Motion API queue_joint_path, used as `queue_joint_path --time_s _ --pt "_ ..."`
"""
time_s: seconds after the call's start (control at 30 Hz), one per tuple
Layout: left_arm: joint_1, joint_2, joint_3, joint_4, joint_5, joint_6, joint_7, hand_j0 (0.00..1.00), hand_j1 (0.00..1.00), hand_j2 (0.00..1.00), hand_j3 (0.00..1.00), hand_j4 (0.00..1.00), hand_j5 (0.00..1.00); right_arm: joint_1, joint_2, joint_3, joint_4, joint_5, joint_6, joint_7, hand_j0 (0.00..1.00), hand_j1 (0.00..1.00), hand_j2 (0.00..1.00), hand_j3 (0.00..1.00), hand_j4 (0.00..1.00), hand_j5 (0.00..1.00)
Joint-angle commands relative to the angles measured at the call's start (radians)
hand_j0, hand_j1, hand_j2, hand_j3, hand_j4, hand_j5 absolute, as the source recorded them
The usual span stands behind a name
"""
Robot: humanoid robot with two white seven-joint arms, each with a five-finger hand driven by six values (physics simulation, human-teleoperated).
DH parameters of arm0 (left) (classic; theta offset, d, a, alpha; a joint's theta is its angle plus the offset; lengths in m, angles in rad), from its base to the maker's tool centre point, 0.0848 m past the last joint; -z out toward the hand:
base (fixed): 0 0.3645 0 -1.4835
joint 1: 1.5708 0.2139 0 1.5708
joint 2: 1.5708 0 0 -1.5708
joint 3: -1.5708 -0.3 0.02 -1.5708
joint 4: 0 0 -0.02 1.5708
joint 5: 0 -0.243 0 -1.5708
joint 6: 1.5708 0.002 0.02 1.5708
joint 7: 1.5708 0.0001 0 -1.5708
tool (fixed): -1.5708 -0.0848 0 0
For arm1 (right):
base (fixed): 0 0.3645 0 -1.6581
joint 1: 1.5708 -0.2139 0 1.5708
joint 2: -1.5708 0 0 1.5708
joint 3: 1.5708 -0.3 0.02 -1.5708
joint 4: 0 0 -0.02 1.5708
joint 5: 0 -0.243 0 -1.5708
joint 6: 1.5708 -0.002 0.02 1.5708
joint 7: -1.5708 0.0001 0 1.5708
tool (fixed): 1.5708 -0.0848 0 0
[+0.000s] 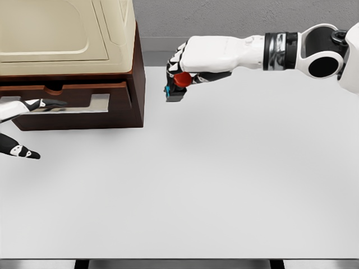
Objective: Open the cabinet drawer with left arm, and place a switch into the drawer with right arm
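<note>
White worktop (213, 190) fills most of the view, and its near part is bare. A grey wall runs along the far side.

At the near left edge, the left hand (22, 129) pokes in. Its fingers are spread out flat and hold nothing. One finger points toward the front of the drawer (67, 106), close to it, and I cannot tell if it touches. Another dark fingertip sits lower, nearer to us.

A bit farther back on the left stands the brown cabinet (137, 84). It looks like the drawer sticks out a little from the cabinet, with a dark slot along its top. I cannot see inside it. A big cream box (67, 33) sits on top of the cabinet.

Farther back and to the right of the cabinet, the right hand (188, 70) comes in from the right. Its fingers are wrapped around the switch (178, 84), which has a red button and a dark body. The switch is held just above the worktop, near the cabinet's right side.

So the switch looks picked up. I think the drawer needs to open more, and then the switch must go in.
</note>
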Motion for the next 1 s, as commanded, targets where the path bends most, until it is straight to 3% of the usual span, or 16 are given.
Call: queue_joint_path --time_s 0.0,0.6,0.77,0.97 --pt "0.000 -0.003 0.000 0.002 0.009 0.005 -0.004 1.00 1.00 1.00 1.00 1.00 1.00 0.000 0.004 -0.011 0.000 -0.007 0.001 -0.001 0.49 0.49 0.49 0.49 0.49 0.49" --pt "0.009 0.077 -0.003 -0.083 0.066 0.000 -0.085 1.00 1.00 1.00 1.00 1.00 1.00 -0.012 0.016 -0.027 -0.011 -0.015 0.001 -0.001 0.49 0.49 0.49 0.49 0.49 0.49" --pt "0.003 0.116 0.020 -0.084 0.076 0.000 -0.089 1.00 1.00 1.00 1.00 1.00 1.00 -0.020 0.018 -0.034 -0.009 -0.013 0.001 -0.001 0.49 0.49 0.49 0.49 0.49 0.49" --pt "-0.005 0.101 0.048 -0.043 0.073 0.003 -0.083 1.00 1.00 1.00 1.00 1.00 1.00 -0.035 0.039 -0.034 0.000 -0.024 0.001 -0.001 0.49 0.49 0.49 0.49 0.49 0.49"
